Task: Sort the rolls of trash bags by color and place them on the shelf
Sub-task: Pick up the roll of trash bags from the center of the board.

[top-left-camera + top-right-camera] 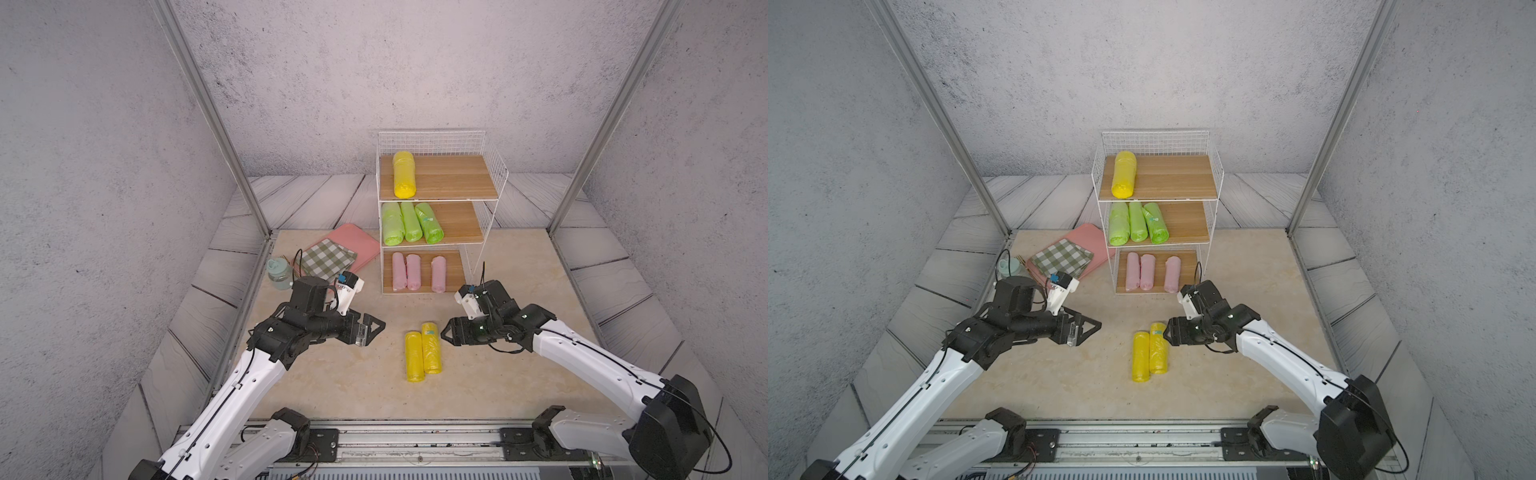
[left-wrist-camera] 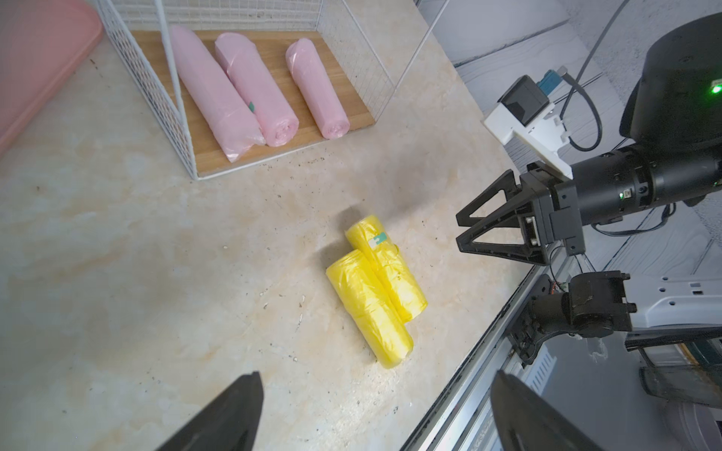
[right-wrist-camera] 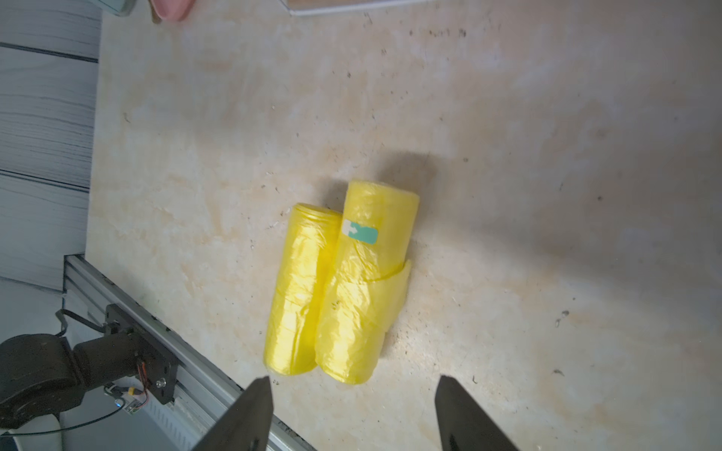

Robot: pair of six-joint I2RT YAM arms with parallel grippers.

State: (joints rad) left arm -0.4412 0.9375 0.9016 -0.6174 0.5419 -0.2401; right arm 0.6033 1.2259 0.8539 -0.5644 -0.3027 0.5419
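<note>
Right wrist view has the stickered yellow roll and the plain yellow roll lying side by side, touching, on the table. Which step is this? (A)

Last colour, I reckon. In a top view the shelf has the green rolls on its middle board, the pink rolls on the bottom and one shelved yellow roll up top. The right gripper hangs just beside the stickered one, jaws apart, holding nothing. The left gripper is wide open too, further off. The next move probably needs jaws across one roll only, without dragging its neighbour, then a lift to the top board. (B)
</note>
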